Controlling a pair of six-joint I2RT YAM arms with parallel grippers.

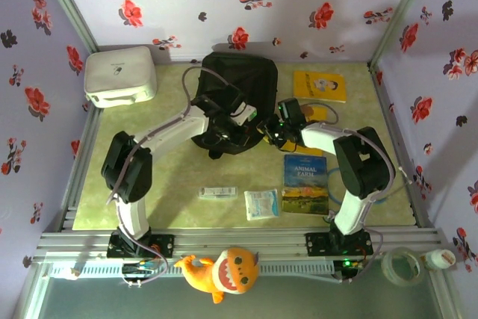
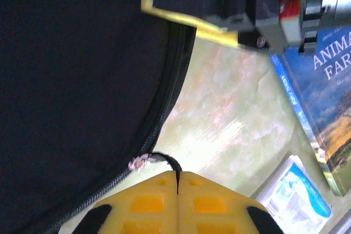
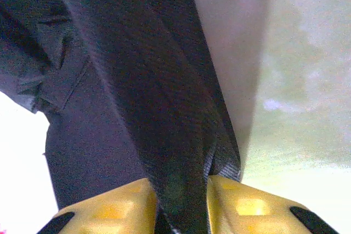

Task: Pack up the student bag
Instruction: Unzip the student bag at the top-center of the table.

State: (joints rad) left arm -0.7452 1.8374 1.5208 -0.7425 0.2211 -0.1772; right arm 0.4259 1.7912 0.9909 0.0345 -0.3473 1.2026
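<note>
The student bag (image 1: 240,84), a black soft backpack, lies at the back middle of the table. At its right front edge my left gripper (image 1: 249,119) is shut on the black cord of the zipper pull (image 2: 141,161); the cord runs into the closed yellow fingertips of that gripper (image 2: 177,175), with the zipper track (image 2: 164,102) beside them. Close by on the right, my right gripper (image 1: 267,131) is closing on the bag's edge. In the right wrist view a fold of the bag's black fabric (image 3: 164,135) fills the gap between that gripper's (image 3: 184,198) yellow fingers.
A white rounded box (image 1: 119,74) sits at the back left and a yellow book (image 1: 320,85) at the back right. Nearer the front lie an Animal Farm book (image 1: 306,183), a pale blue packet (image 1: 261,203) and a small white box (image 1: 217,193). An orange plush toy (image 1: 224,270) lies below the table's near edge.
</note>
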